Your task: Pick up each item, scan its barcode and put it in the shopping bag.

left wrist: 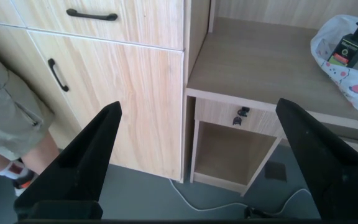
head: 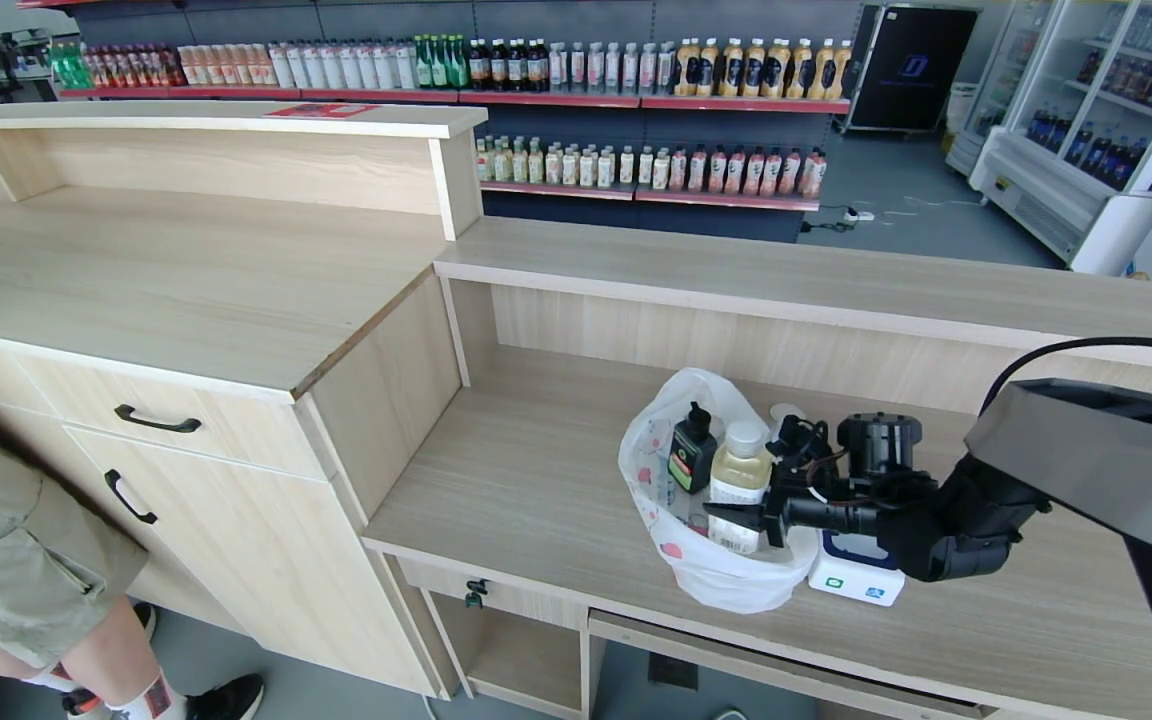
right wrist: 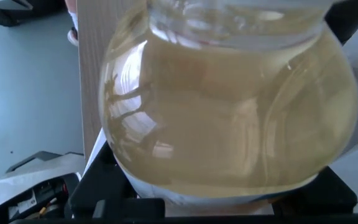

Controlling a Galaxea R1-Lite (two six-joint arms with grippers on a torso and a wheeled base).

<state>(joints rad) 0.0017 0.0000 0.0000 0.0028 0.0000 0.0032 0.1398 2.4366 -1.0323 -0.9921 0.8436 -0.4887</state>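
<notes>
A white plastic shopping bag [head: 711,585] stands on the lower counter [head: 526,480]. Inside it a dark bottle with a green label [head: 692,452] stands upright. My right gripper [head: 739,516] is shut on a bottle of pale yellow drink with a white cap [head: 739,478], held upright in the bag's mouth beside the dark bottle. In the right wrist view that yellow bottle [right wrist: 229,106] sits very close, with black fingers [right wrist: 101,194] at its sides. My left gripper [left wrist: 199,106] is held open and high in front of the counter's cabinet; the bag [left wrist: 352,78] lies far off.
A white box-shaped scanner [head: 858,577] sits on the counter right beside the bag, under my right arm. A taller counter with drawers [head: 186,300] stands to the left. A raised ledge [head: 816,280] runs behind the bag. Bare counter lies left of the bag.
</notes>
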